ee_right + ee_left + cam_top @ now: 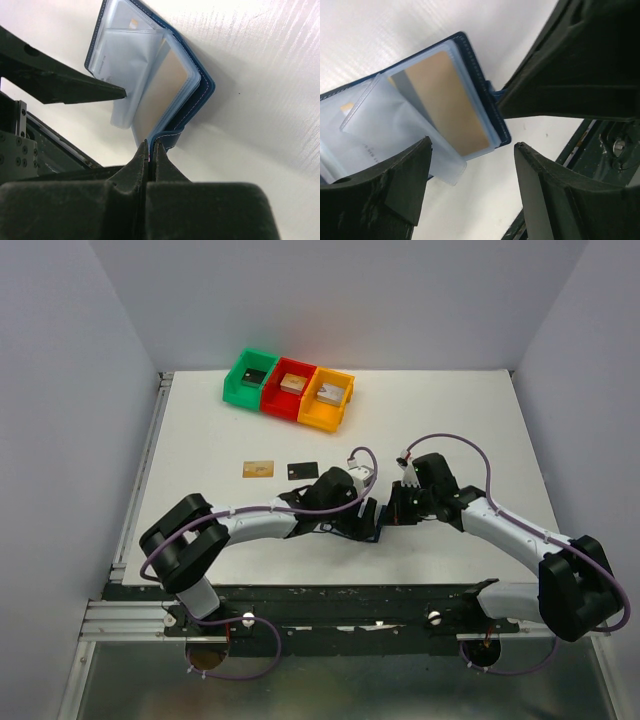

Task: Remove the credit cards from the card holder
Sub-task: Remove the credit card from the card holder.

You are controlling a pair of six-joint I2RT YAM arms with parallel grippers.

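The card holder, a navy wallet with clear pale-blue pockets, stands open on the white table between my two grippers. My right gripper is shut on its small snap tab. A tan card with a grey band sits in the outer pocket, and a pale card with a chip lies in a pocket behind it. My left gripper is open just in front of the pockets, one finger beside a loose clear sleeve. Two credit cards lie flat on the table: a tan-gold one and a black one.
Green, red and orange bins stand in a row at the back, each with a small block inside. The table's near edge with its dark rail runs close in front of the wallet. White walls close the sides.
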